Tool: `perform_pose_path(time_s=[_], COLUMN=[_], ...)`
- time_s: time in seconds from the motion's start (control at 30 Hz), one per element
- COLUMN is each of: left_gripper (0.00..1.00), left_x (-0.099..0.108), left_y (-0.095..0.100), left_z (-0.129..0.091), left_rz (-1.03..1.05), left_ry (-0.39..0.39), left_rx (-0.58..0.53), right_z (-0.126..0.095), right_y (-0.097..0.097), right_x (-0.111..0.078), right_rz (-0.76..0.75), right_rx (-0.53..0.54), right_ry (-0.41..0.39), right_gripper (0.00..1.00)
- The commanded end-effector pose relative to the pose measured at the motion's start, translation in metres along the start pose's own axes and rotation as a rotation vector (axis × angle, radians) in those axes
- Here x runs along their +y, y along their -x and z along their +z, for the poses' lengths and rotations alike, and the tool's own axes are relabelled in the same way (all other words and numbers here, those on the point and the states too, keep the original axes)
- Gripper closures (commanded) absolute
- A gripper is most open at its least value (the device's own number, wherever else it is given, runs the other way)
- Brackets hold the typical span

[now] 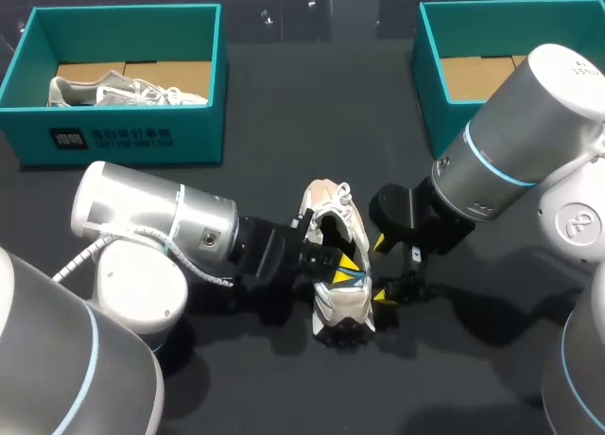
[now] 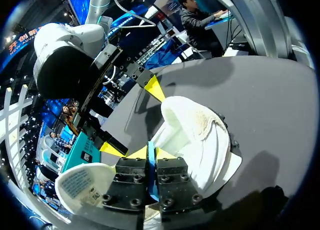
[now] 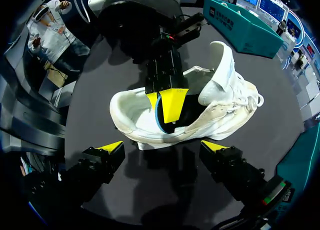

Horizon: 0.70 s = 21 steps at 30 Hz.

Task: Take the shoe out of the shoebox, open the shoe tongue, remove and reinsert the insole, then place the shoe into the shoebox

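Shoe point(image 1: 333, 213) sits in the middle of the table point(image 1: 284, 104), out of the box. Its long way runs away from me. The toe and laces point to the far side and the heel is on the near side. The tongue stands up.

The left gripper point(image 1: 350, 269) comes in from the shoe's left side and dips down into the opening. Its two yellow tips are pinched almost together on a thin piece with a blue edge. I think that piece is the insole point(image 3: 158, 115).

The right gripper point(image 1: 382, 268) is on the other side of the shoe, just beside it. Its fingers are spread wide and hold nothing. The shoe's side is right ahead of them, lying across the gap. They do not seem to touch it.

So I think the insole step is going on now. The left gripper has the insole, and the right one is nearest to hold the shoe down.
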State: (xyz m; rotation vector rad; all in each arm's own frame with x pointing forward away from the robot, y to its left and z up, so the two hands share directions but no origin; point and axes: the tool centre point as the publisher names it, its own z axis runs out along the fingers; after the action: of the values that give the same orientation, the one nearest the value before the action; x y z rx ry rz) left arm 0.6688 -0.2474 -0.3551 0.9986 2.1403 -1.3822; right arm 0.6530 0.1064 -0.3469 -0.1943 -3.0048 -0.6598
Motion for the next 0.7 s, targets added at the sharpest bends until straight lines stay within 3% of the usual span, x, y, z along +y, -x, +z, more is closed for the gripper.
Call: perform_pose_path(time_s=[0.03, 0.1, 0.33, 0.5, 0.7], left_gripper=[0.89, 0.77, 0.66, 0.64, 0.61], left_x=[-0.003, -0.007, -0.023, -0.030, -0.034], left_y=[0.002, 0.004, 0.013, 0.015, 0.012], left_z=[0.001, -0.003, -0.014, -0.020, -0.027], left_rz=[-0.005, -0.014, -0.038, -0.066, -0.071], left_ry=[-0.017, -0.030, -0.034, -0.037, -0.024], left_rx=[-0.001, -0.005, 0.018, 0.057, 0.114], right_z=[0.000, 0.000, 0.000, 0.000, -0.016], right_y=[-0.001, -0.001, -0.001, -0.001, 0.001], right_x=[0.000, 0.000, 0.000, 0.000, -0.009], right_rz=[0.001, 0.001, 0.001, 0.001, 0.009], right_rx=[-0.003, -0.003, -0.003, -0.003, -0.005], right_ry=[0.000, 0.000, 0.000, 0.000, 0.008], right_gripper=[0.00, 0.00, 0.00, 0.00, 0.00])
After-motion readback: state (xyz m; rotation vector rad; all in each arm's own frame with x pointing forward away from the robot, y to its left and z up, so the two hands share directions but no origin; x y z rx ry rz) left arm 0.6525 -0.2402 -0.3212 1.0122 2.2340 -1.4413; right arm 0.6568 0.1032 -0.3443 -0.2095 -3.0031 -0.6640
